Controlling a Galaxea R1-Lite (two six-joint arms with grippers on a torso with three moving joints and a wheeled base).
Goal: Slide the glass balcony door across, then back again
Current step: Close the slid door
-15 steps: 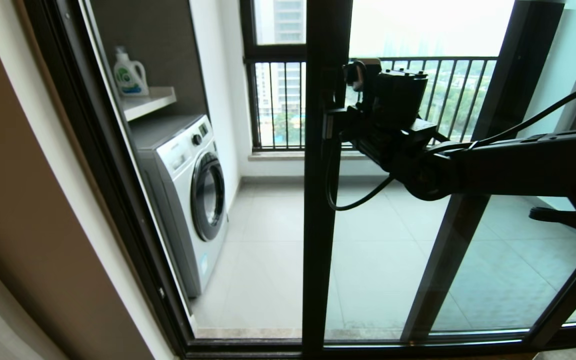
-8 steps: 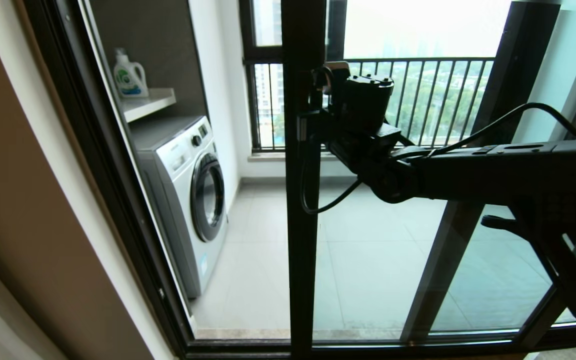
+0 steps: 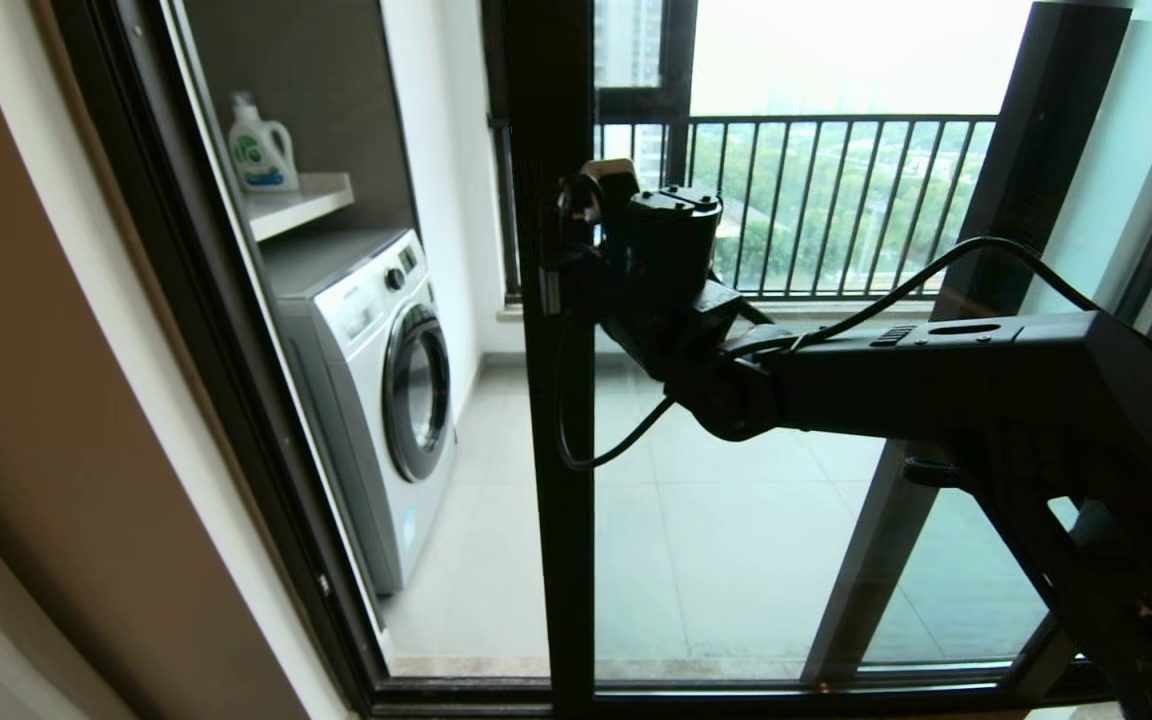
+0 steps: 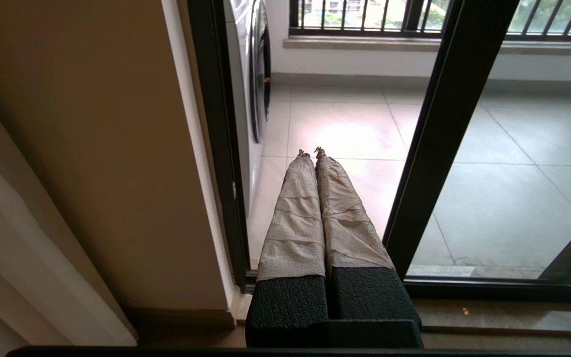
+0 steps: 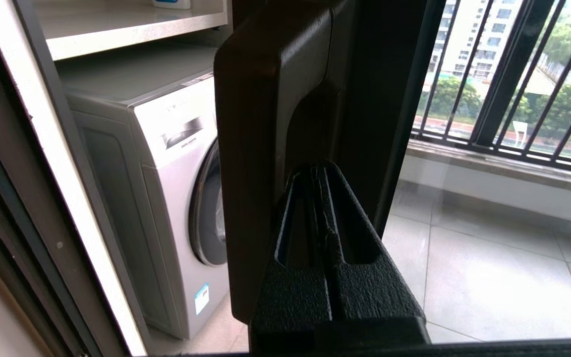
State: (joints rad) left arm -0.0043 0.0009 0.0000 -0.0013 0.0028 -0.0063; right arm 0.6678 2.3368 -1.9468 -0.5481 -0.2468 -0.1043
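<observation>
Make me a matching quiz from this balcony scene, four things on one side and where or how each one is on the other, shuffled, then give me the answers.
Things:
1. detergent bottle
2. washing machine
3. right pincer
4. left pincer

Places or states:
A. fingers together, low beside the door frame, touching nothing
B. pressed against the handle of the glass balcony door
C. on the shelf
D. under the shelf, on the balcony floor

Pairs: 1-C, 2-D, 3-B, 4-A
</observation>
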